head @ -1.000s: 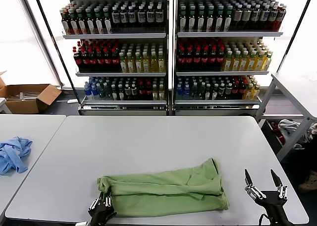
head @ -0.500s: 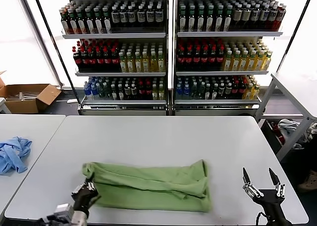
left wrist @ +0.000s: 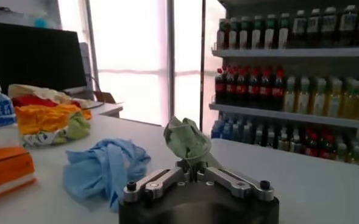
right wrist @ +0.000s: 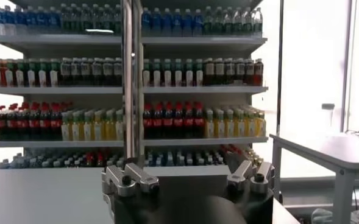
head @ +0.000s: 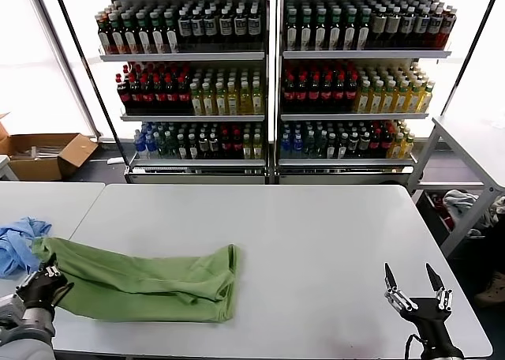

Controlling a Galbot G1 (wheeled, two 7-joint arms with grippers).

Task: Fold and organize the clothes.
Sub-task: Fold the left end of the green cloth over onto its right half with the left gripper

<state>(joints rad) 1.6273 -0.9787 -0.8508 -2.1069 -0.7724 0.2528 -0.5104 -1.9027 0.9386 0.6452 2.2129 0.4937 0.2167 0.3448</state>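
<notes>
While the left hand [head: 49, 279] pinches one end of the folded green T-shirt [head: 142, 281] at the desk's [head: 316, 241] left edge, a blue garment [head: 14, 241] lies just beside it on the neighbouring desk. Spread wide and empty, the right hand [head: 416, 285] hovers at the near right corner.

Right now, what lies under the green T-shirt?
The green T-shirt lies folded on the white table; the left gripper pinches its end. Anything beneath the cloth is covered.

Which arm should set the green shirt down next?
Left. The left gripper is shut on the green T-shirt at the table's left edge; the right gripper hangs open, far off.
</notes>
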